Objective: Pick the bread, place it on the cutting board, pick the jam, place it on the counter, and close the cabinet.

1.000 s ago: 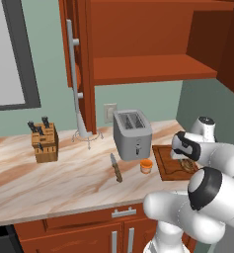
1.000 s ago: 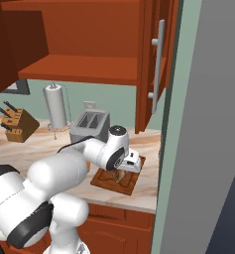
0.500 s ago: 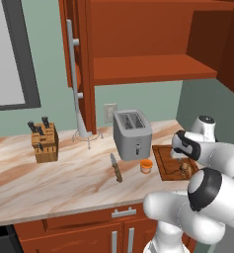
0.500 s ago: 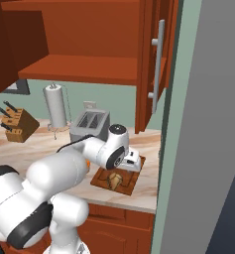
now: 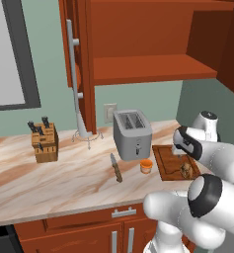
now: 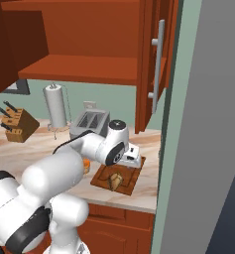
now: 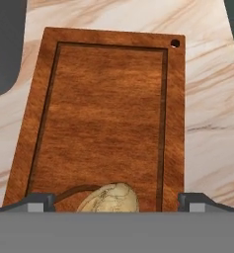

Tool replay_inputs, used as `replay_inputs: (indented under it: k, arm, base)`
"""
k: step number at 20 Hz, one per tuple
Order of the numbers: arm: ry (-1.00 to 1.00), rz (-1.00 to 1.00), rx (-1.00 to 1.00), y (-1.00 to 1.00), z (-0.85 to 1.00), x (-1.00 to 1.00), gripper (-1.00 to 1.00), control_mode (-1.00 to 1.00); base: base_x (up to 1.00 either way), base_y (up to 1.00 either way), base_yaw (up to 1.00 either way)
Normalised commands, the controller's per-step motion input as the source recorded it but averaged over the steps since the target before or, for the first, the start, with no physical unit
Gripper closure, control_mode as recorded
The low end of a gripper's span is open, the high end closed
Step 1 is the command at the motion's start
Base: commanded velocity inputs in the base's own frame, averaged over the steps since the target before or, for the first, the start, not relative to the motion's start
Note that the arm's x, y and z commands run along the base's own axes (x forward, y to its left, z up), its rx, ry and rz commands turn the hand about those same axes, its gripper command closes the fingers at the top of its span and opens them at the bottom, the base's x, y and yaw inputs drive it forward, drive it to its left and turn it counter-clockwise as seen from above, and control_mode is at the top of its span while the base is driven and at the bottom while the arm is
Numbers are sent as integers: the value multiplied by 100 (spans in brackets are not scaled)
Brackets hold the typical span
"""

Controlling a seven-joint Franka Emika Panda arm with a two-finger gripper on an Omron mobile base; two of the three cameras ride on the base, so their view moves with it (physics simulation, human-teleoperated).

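Note:
The bread [image 7: 111, 198], a roundish speckled lump, lies on the dark wooden cutting board [image 7: 108, 99] near its closer end. My gripper [image 7: 116, 202] is open just above it, one fingertip on each side and neither touching it. The left base view has the bread [image 5: 186, 169] on the board [image 5: 168, 157] under the gripper [image 5: 183, 157]. The jam [image 5: 146, 166], a small orange jar, stands on the counter [image 5: 64, 178] left of the board. The cabinet [image 5: 138, 44] above stands open, its door [image 5: 76, 64] swung out.
A silver toaster [image 5: 132, 133] stands behind the jam, and a knife [image 5: 116, 168] lies on the counter to its left. A knife block [image 5: 44, 141] and a paper towel holder [image 6: 56, 106] stand further left. A grey wall [image 6: 203, 124] closes off the right.
The gripper has opened wide and let go of the bread, which now rests on the cutting board. The hand has lifted slightly.

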Motion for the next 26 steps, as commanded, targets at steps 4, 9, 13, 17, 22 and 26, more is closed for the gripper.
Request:
replay_inputs:
  k: [4, 9, 13, 17, 22, 26]
  arm:
    - [-10, 0, 0, 0, 21, -19, -100, -100]
    - [-16, 0, -1, 0, 12, -24, -100, -100]
    - [-18, 0, -2, 0, 7, -22, -100, -100]
    - [-20, 0, -1, 0, 9, -23, -100, -100]
    - [-19, 0, 0, 0, 9, -19, -100, -100]
    - [-19, 0, 0, 0, 14, -17, -100, -100]
  base:
    - [0, 0, 0]
    - [0, 0, 0]
    - [0, 0, 0]
    - [0, 0, 0]
    - [0, 0, 0]
    - [0, 0, 0]
